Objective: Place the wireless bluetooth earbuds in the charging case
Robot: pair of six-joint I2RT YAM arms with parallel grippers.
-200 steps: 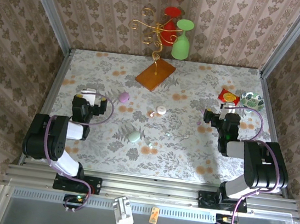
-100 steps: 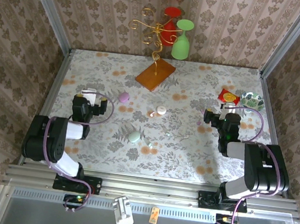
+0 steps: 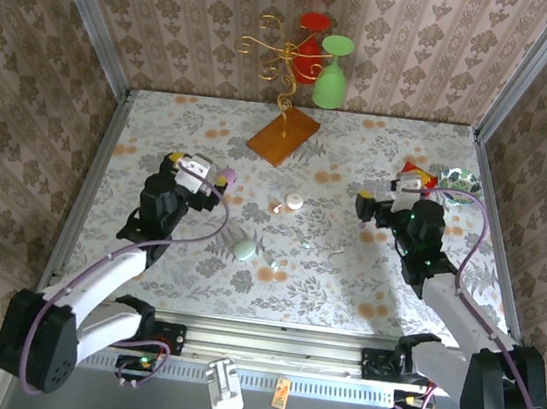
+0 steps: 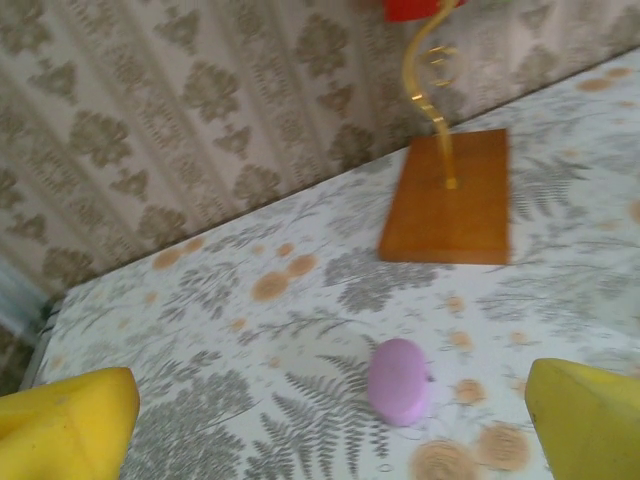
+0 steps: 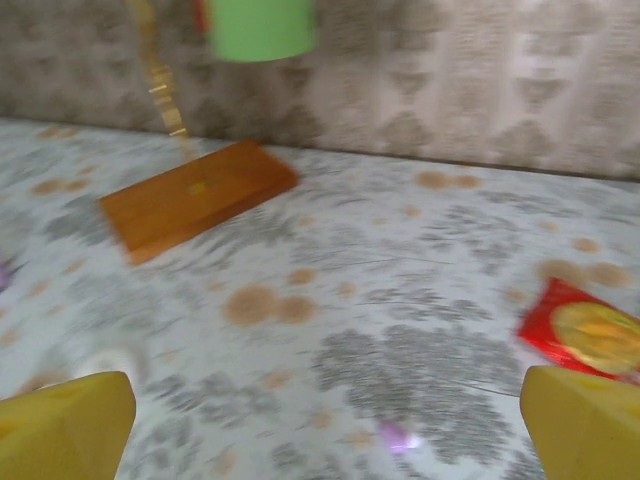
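A: While both arms reach out over the desk [image 3: 341, 304], where do the earbuds [image 3: 274, 263] lie?
B: Loose near the middle, tiny whitish bits; one sits just beside the green case [image 3: 244, 249]
A: And the left claw [image 4: 325, 425]?
B: Spread wide, gripping nothing, with the purple case [image 4: 398, 380] on the desk just ahead of it
A: The right claw [image 5: 325, 425]?
B: Equally wide apart, nothing held

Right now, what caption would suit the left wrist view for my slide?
Open left end effector facing a purple pebble-shaped case on the floral table, wooden stand base behind.
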